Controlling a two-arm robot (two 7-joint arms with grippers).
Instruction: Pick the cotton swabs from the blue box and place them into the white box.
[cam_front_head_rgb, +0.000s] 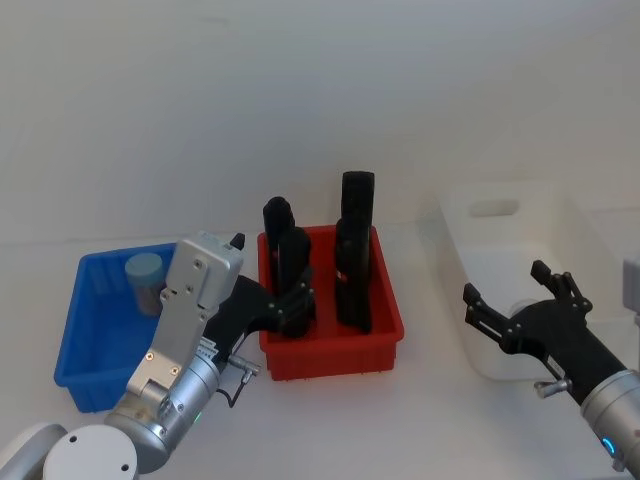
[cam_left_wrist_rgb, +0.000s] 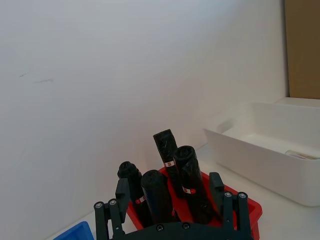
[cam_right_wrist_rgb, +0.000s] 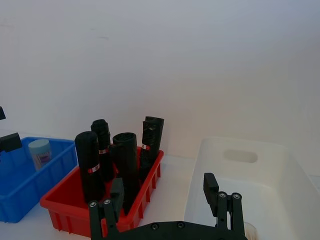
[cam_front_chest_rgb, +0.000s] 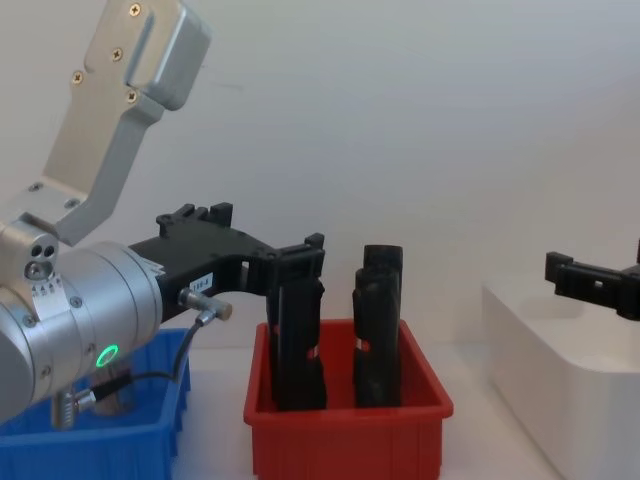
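Far left of the table (cam_front_head_rgb: 420, 420): blue box (cam_front_head_rgb: 75, 350), shallow, rimmed. In its back corner, upright and near the rear wall, one jar of cotton swabs (cam_front_head_rgb: 143, 280), pale lid up; bare floor around it on the near side.

Middle: red bin (cam_front_head_rgb: 385, 345), just beside the blue box, a narrow strip of table between the two rims. Four black handles (cam_front_head_rgb: 355, 250) upright inside, well above the bin's edge.

Right: white box (cam_front_head_rgb: 470, 250), taller than both bins, apart from the red bin by an open lane of table. Mouth unobstructed at the back; a pale round shape low inside, too hidden to name.

Left gripper (cam_front_head_rgb: 296, 305): raised at the red bin's left wall, level with the handle tops in the chest view, arm across the blue box's near right corner. Jaws spread wide, nothing between them. Tips close to the nearest handle; contact unclear.

Right gripper (cam_front_head_rgb: 508, 285): at the white box's near rim, above the table. Jaws apart, empty.
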